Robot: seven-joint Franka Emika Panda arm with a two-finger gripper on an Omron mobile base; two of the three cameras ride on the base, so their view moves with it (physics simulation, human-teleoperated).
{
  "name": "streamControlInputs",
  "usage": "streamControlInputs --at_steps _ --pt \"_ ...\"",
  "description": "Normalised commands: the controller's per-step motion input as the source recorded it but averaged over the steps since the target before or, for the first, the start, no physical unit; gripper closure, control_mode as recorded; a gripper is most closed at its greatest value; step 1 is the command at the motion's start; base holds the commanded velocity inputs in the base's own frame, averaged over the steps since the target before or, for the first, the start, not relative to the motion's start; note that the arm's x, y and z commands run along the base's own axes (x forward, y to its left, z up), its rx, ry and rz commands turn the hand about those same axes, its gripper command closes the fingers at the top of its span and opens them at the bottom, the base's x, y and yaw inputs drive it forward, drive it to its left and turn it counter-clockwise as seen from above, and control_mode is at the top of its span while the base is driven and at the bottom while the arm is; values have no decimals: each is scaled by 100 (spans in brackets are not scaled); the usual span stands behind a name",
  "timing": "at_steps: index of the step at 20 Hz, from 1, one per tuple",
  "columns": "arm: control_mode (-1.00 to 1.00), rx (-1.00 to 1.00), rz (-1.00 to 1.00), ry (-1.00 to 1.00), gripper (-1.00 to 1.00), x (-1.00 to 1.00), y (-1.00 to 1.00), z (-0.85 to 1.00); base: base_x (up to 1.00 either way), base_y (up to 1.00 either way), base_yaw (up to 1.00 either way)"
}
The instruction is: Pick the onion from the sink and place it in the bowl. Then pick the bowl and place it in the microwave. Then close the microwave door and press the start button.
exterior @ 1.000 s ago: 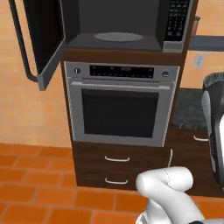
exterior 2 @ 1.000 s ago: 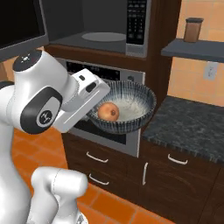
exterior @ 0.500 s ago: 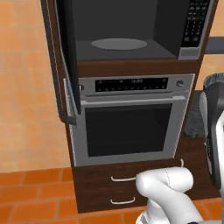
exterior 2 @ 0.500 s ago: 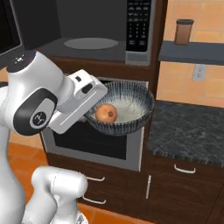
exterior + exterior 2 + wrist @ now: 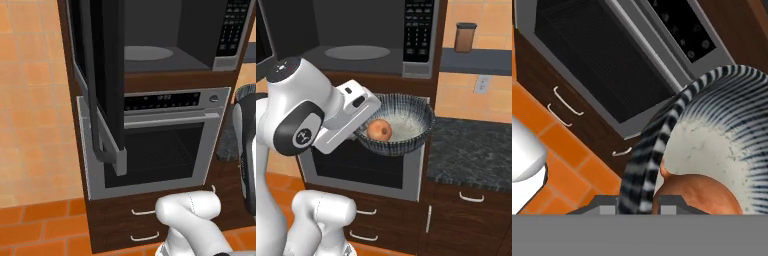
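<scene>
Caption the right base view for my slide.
Pincer holds bowl with onion below the open microwave.

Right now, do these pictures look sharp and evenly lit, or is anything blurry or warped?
Right base view: flat, even light, the bowl and onion crisp. Hand view: the bowl's rim looms huge and soft, stripes smeared. Left base view: the microwave door is nearly featureless black, no glare.

Claw (image 5: pixel 363 131) tips visible on either side of bowl (image 5: pixel 406 125) rim; microwave door (image 5: pixel 102 75) top cut off.
</scene>
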Motion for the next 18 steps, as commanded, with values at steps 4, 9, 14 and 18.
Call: streamControlInputs --at_steps 4,9,14,18 --pt "100 0 0 0 100 0 0 0 0 51 -10" --pt "100 0 0 0 100 0 0 0 0 16 -1" --pt "-100 0 0 -13 100 18 12 28 5 1 0" --pt "-100 -6 7 -24 100 31 90 92 0 0 0"
